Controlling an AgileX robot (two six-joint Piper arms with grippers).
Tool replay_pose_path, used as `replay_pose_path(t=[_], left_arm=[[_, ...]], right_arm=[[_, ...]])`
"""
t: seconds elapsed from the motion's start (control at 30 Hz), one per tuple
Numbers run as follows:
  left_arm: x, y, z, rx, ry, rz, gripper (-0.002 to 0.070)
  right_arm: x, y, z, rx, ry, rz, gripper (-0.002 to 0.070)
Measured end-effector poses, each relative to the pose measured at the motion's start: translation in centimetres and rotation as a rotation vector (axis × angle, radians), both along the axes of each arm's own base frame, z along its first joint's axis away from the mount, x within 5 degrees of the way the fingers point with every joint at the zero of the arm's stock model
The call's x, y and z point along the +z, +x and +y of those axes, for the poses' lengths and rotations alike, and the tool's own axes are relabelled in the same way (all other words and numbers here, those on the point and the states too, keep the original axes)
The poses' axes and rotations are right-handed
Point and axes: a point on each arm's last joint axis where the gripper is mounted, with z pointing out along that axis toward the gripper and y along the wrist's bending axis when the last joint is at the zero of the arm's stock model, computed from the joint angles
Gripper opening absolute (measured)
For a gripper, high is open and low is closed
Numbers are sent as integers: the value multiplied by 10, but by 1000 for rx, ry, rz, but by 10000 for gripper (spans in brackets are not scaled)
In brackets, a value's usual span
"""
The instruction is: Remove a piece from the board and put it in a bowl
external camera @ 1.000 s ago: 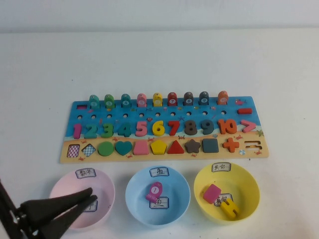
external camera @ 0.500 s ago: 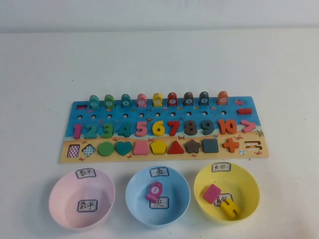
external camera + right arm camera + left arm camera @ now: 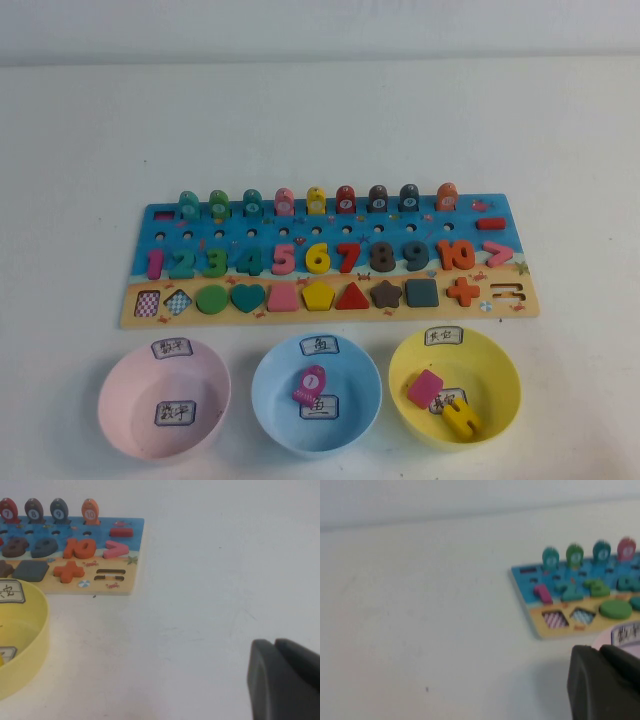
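Observation:
The magenta-pink piece lies inside the yellow bowl, leaning by its lower label, next to a yellow block. The board lies behind the three bowls, with two empty patterned slots at its left end. Neither arm shows in the high view. My left gripper is shut and empty, low beside the pink bowl and near the board's left corner. My right gripper is shut and empty over bare table, right of the yellow bowl and the board's right end.
A pink bowl stands at front left and holds no piece. A light blue bowl in the middle holds a magenta fish piece. White table surrounds the board on all sides.
A second ago my left gripper hung shut over the pink bowl's near rim in the high view. It has since pulled back out of that view. The pieces have not moved.

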Motion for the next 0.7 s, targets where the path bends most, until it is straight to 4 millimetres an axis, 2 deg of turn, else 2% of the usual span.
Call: replay_pose_path(t=[0.17,0.7], left_arm=[[-14,-3,1,7,19,153,-4],[-15,-3,1,8,20,165,-4]], right_arm=[[0,0,0,0,0,0,-17],[0,0,0,0,0,0,-17]])
